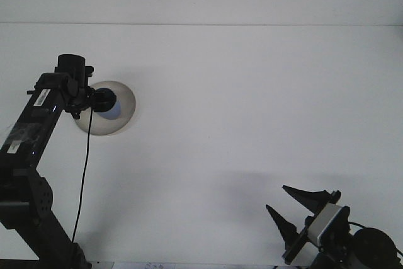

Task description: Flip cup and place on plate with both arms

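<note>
Plate (pixel 123 106) is sitting at ten o'clock on the white table (pixel 239 111), dark blue cup (pixel 107 103) resting on it. Left gripper (pixel 99 101) is hanging over the cup; its grip can't be told. Right gripper (pixel 290 207), five o'clock, is idling spread apart.

The bench (pixel 239 124) is white and plain, w/ its far edge running straight across the upper part of the view. Directly on it lies a round greyish plate (pixel 123 113), at the left side, approx. mid-depth. A dark blue cup (pixel 112 106) is on the plate, partly hidden.
</note>
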Robot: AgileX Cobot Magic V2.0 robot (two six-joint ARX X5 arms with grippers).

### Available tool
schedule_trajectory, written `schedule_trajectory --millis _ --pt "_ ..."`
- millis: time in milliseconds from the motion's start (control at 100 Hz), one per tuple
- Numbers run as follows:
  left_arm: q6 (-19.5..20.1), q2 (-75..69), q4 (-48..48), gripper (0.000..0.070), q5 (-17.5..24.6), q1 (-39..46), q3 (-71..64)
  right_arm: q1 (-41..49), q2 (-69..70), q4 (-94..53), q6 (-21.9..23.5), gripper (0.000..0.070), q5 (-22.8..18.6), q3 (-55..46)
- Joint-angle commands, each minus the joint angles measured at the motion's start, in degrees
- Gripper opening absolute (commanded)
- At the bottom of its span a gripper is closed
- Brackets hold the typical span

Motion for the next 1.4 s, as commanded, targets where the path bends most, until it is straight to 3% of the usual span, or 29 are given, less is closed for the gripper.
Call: schedule_trajectory --millis 0,430,700,940,1050,1130,1390 --pt "-1.2 1.2 -0.7 0.0506 0.2 0.0 3.0 0.5 0.1 0.5 1.0 0.0409 0.2 0.2" --pt "-1.9 -4.6 -8.5 0.0505 0.2 0.0 13.8 0.5 0.1 0.0 1.0 0.0409 0.5 0.2" --pt "-3.3 -24.4 -7.2 0.0505 0.3 -1.2 10.9 0.5 0.1 -0.3 0.9 0.0428 10.4 0.2" --pt "-7.3 -48.5 4.5 0.0503 0.4 -7.2 -13.8 0.5 0.1 -0.4 0.9 0.0429 18.1 0.2" --pt "-8.9 -58.6 9.5 0.0503 5.7 -12.0 -27.4 0.5 0.1 -0.3 0.9 0.0429 19.2 -0.1" --pt "-12.7 -65.1 12.7 0.0503 10.3 -16.1 -37.3 0.5 0.1 -0.3 0.6 0.0429 19.5 -0.3" --pt "-15.5 -75.3 16.5 0.0489 10.4 -21.7 -53.0 0.5 0.1 -0.3 0.7 0.0419 19.5 -1.9"
